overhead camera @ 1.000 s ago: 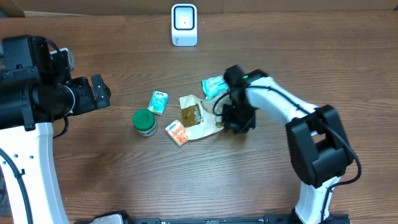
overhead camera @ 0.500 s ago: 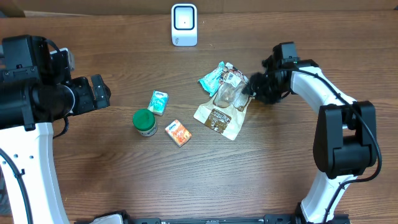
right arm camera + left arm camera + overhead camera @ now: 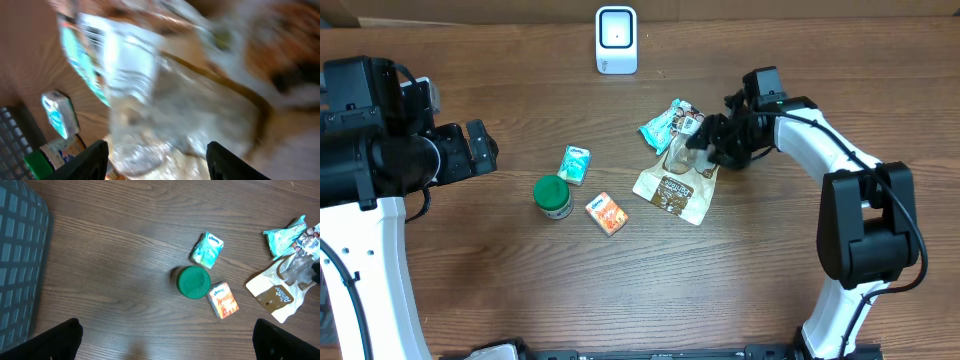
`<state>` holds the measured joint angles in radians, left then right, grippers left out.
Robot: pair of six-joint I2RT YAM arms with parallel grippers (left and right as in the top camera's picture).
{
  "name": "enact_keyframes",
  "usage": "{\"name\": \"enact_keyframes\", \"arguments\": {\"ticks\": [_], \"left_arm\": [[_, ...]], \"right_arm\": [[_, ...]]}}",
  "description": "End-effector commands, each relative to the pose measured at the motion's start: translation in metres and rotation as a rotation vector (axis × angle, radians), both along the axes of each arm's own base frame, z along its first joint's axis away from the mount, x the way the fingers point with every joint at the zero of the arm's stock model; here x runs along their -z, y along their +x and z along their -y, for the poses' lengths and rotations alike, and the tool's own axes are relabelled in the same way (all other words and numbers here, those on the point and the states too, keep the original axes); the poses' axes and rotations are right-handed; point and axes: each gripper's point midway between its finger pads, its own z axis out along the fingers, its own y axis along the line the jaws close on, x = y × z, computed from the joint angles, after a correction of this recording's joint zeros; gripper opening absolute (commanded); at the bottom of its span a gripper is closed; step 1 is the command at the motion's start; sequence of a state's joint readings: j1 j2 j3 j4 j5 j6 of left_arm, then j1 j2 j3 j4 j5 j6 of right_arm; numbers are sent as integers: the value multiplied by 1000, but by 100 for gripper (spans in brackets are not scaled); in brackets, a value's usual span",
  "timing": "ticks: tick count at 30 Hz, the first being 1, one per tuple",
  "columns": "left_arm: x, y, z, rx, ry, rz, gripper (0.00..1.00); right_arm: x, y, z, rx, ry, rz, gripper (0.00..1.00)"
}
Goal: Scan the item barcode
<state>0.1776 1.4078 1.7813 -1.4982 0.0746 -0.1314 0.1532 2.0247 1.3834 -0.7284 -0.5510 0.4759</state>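
Over the last second my right gripper (image 3: 703,143) has dragged the tan pouch (image 3: 672,190) away from the middle of the cluster, up and to the right. The pouch now lies flat on the worktop (image 3: 520,290) with its clear top end under the gripper and beside the teal packet (image 3: 660,128). The right arm has swung from low over the pouch to its far edge, and the jaws have been spreading as it went. In the right wrist view the fingers (image 3: 92,159) stand well apart with crumpled clear film ahead of them, so I judge the pouch to be let go rather than pinched, though that view is badly blurred. A striped, barcode-like patch on a white label shows there, but I cannot tell which pack it belongs to. The scanner (image 3: 616,40) sits at the far edge, well apart from the pouch, and nothing is held in front of it. I take it the scan is not done and this was a repositioning, with a fresh grasp needed. My left gripper (image 3: 170,330) hangs spread wide and empty off to the left. The green-lidded tub (image 3: 553,196), tissue pack (image 3: 575,163) and orange box (image 3: 607,213) have not shifted.
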Motion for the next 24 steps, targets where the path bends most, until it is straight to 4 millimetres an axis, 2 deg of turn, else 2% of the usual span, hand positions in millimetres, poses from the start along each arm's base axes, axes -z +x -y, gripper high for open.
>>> {"name": "enact_keyframes", "arguments": {"ticks": [1,6,10,14,18,24], "left_arm": [[-8,0,-2,-10,7,25,100],[-8,0,-2,-10,7,26,100],[-8,0,-2,-10,7,26,100],[-8,0,-2,-10,7,25,100],[-8,0,-2,-10,7,26,100],[-8,0,-2,-10,7,26,100]], "right_arm": [[-13,0,20,51,9,-5,67],[-18,-5,50,43,-11,2,79],[-2,-11,61,56,-13,-18,79],[6,-19,42,-29,82,39,79],[20,-27,36,-46,86,50,79],[30,-31,27,-82,95,94,78]]}}
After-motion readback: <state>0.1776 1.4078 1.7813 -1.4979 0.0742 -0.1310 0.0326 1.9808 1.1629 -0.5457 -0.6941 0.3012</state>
